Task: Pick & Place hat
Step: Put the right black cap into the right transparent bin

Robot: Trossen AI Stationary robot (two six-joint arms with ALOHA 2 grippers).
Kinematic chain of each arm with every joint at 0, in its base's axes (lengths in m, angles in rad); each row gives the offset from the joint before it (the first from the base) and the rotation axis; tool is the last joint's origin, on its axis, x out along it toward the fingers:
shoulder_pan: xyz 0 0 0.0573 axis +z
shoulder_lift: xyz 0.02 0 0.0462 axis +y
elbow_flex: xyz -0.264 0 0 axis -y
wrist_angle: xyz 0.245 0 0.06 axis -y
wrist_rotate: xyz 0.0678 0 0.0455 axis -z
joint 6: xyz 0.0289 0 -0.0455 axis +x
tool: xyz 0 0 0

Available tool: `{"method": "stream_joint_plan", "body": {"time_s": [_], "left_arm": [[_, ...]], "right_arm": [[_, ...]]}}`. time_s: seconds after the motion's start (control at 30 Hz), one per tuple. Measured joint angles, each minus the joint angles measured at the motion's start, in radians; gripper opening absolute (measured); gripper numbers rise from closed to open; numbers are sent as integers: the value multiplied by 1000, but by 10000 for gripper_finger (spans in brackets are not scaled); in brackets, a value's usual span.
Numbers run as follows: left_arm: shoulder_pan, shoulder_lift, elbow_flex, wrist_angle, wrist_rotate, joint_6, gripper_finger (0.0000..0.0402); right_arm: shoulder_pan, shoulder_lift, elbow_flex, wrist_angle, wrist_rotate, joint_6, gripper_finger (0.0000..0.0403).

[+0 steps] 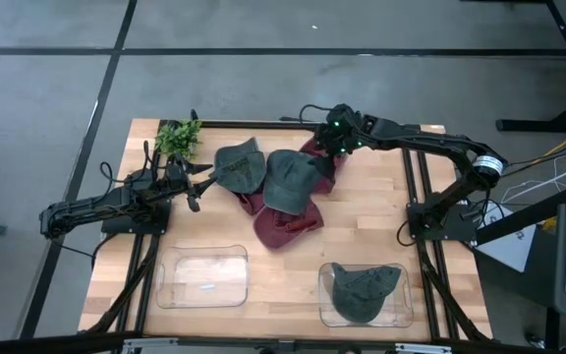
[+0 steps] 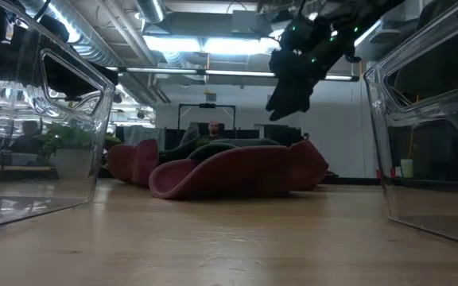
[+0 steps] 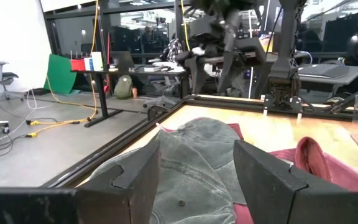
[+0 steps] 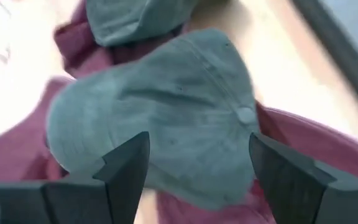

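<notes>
Right gripper [image 4: 194, 168]: jaws wide apart, empty, directly above the domed grey-green washed-cotton cap [image 4: 160, 118] lying on rumpled maroon fabric caps [image 4: 303, 137]. Left gripper [image 3: 194, 180]: parted, empty.

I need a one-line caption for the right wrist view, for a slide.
Right tool, open and empty, above a green cap lying on red caps.

Grey-green caps [image 1: 288, 180], maroon hats [image 1: 285, 224], black tools [image 1: 334, 144].

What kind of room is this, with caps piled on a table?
Probably a robotics lab or workshop: two robot arms work at a wooden table, exposed ducts run overhead, and desks with gear and loose cables fill the room behind.
</notes>
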Motion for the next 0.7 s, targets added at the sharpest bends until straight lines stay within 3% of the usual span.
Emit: {"method": "stream_joint_plan", "body": {"time_s": [0.23,0.7], "left_arm": [[0,0,0,0,0,0,198],[0,0,0,0,0,0,198]], "right_arm": [[-41,88,11,27,-50,146,273],[-43,295,268,-135,29,85,273]]}}
